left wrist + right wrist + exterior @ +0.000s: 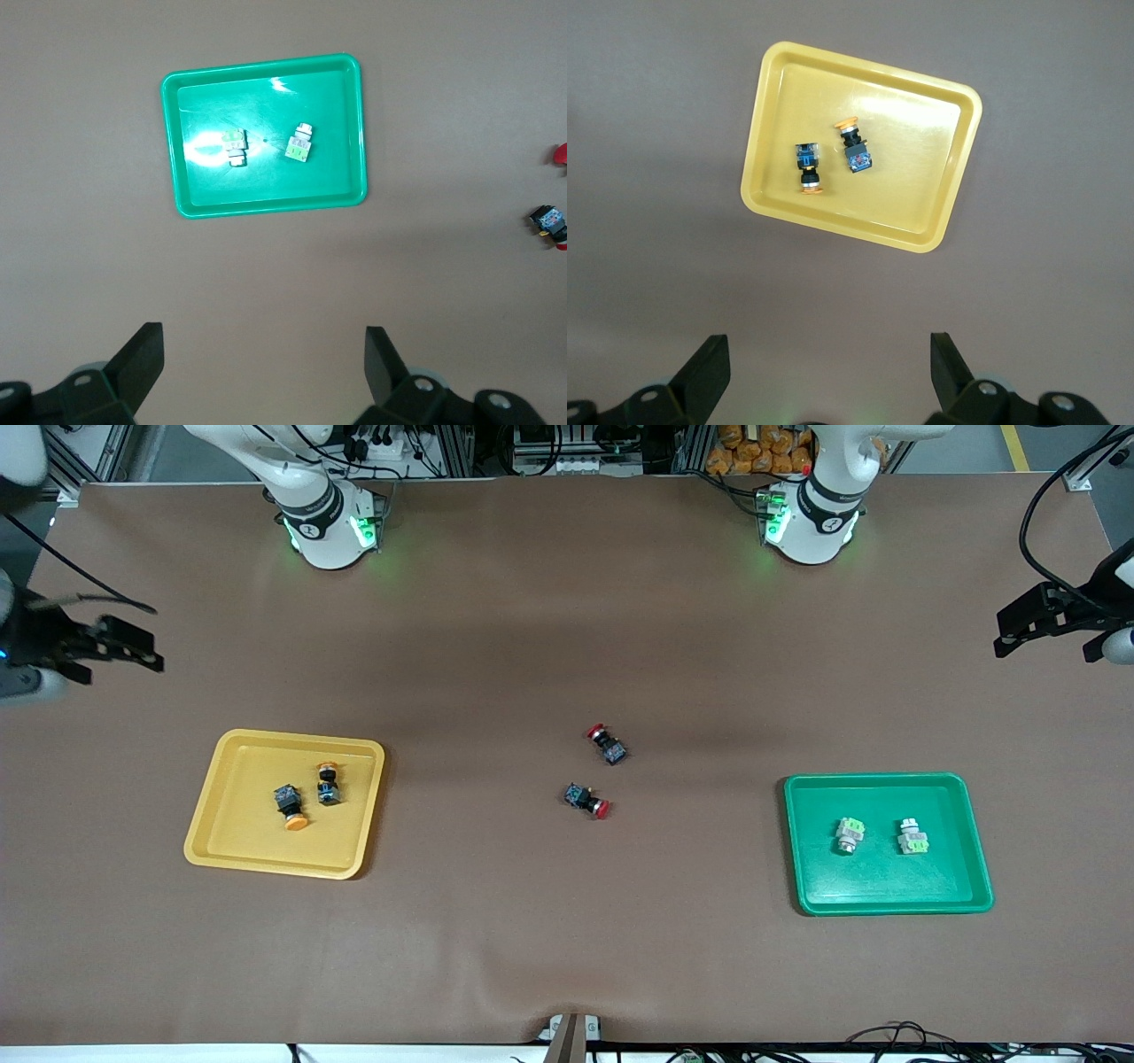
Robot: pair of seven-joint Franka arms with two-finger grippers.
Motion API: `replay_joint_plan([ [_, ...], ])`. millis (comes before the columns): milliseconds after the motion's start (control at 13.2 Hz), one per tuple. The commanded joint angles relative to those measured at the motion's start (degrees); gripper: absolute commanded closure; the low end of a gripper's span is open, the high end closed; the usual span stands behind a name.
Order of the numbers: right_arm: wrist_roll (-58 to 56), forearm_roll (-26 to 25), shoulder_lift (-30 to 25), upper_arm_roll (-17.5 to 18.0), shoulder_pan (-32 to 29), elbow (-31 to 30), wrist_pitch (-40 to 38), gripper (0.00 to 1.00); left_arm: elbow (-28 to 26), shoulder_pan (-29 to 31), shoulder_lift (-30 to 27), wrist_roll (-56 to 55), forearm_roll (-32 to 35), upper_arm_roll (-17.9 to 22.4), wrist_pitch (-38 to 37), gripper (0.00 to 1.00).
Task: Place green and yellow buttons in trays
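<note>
Brown matte surface [567, 921] carries two shallow plastic trays. Toward the right arm's end lies the yellow rectangular tray [221, 815], holding two black-and-blue push-button switches with orange-yellow caps [290, 806] [328, 782], lying side by side near its middle. Toward the left arm's end lies the green rectangular tray [886, 895], with two whitish-grey switches with light green parts [850, 834] [912, 838] in it, slightly apart. Between the trays, two black switches with red caps [607, 744] [587, 799] lie on the bare surface.

Both arms wait high at the table's ends. The left gripper [264, 359] and right gripper [829, 361] each show fingers spread wide, holding nothing; in the front view both are partly cut off by the edge.
</note>
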Motion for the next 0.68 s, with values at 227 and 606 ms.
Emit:
replay_joint_plan([
  [227,1.07,0.78,-0.15,0.19,-0.09,2.56,-1.37,0.00,0.00,0.13,-0.24,0.66,-1.40,0.08,-0.84,0.00],
  [606,0.98,0.78,0.03,0.19,0.00,3.45,-2.16,0.00,0.00,0.13,-0.24,0.66,-1.31,0.08,-0.84,0.00],
])
